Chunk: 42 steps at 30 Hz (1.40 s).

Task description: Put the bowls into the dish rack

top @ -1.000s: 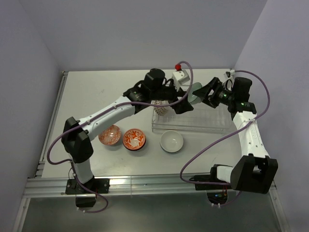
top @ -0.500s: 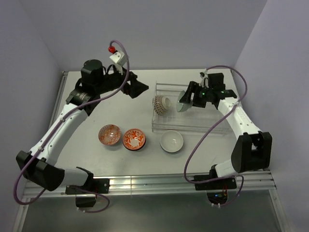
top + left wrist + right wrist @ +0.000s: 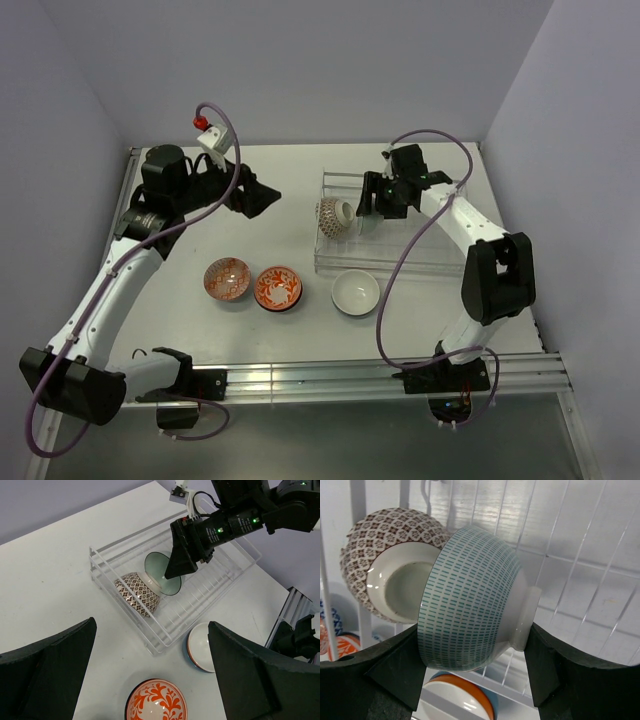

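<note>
Grip on the right side is confirmed. Your right gripper (image 3: 371, 206) is clamped across the pale green bowl (image 3: 465, 595), with one finger (image 3: 390, 670) at the rim side and the other at the foot ring. The bowl is turned on its side and tilted, and its outside shows rows of small teal dashes.

It sits over the left end of the dish rack (image 3: 440, 266), inside the wire frame. You cannot tell from these views whether its rim has met the wires or the tray base.

Just beside it, nearer the rack's left wall, the brown-patterned bowl (image 3: 333, 215) stands on edge inside the rack. In the right wrist view the two bowls overlap; contact between them cannot be confirmed.

Your left gripper (image 3: 262, 197) hangs above the far left part of the table (image 3: 180, 330), well apart from the rack. Its fingers (image 3: 45, 680) are spread wide and nothing is between them.

Three bowls stand upright on the table in front of the rack:
- An orange-toned bowl (image 3: 227, 278) is furthest left.
- The orange-red bowl (image 3: 278, 288), with its white pattern, is just beside it.
- The white bowl (image 3: 356, 292) stands apart to the right, close to the rack's near edge.
</note>
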### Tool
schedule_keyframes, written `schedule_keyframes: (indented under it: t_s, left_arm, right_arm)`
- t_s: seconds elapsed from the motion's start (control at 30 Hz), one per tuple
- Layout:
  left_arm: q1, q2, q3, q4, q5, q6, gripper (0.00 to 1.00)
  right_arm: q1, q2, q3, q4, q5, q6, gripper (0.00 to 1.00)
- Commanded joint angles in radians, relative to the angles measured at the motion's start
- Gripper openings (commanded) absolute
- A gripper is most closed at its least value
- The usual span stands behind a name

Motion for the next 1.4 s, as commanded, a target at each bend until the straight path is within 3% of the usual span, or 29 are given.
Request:
schedule_keyframes:
  t_s: [0.0, 0.33, 0.5, 0.63, 0.8, 1.07, 1.37]
  left_arm:
    - [0.016, -0.033, -0.011, 0.029, 0.038, 0.000, 0.99]
    - [0.031, -0.039, -0.037, 0.032, 0.050, 0.014, 0.99]
    - [0.036, -0.046, -0.044, 0.027, 0.053, 0.025, 0.99]
    - [0.039, -0.046, -0.046, 0.027, 0.059, 0.025, 0.99]
    - [0.042, -0.046, -0.047, 0.029, 0.065, 0.026, 1.00]
    - [0.045, -0.053, -0.047, 0.017, 0.070, 0.034, 0.99]
    - [0.056, -0.073, -0.067, 0.009, 0.081, 0.036, 0.99]
  right_arm:
    - [0.022, -0.001, 0.074, 0.010, 0.080, -0.024, 0.00]
    - [0.061, 0.050, 0.111, -0.040, 0.127, -0.038, 0.01]
    - [0.073, 0.073, 0.132, -0.062, 0.129, -0.035, 0.23]
    - [0.075, 0.074, 0.151, -0.080, 0.126, -0.032, 0.51]
    - [0.075, 0.062, 0.158, -0.096, 0.100, -0.032, 0.64]
    - [0.075, 0.054, 0.174, -0.108, 0.045, -0.027, 0.93]
    - [0.076, 0.042, 0.189, -0.112, -0.017, -0.021, 0.96]
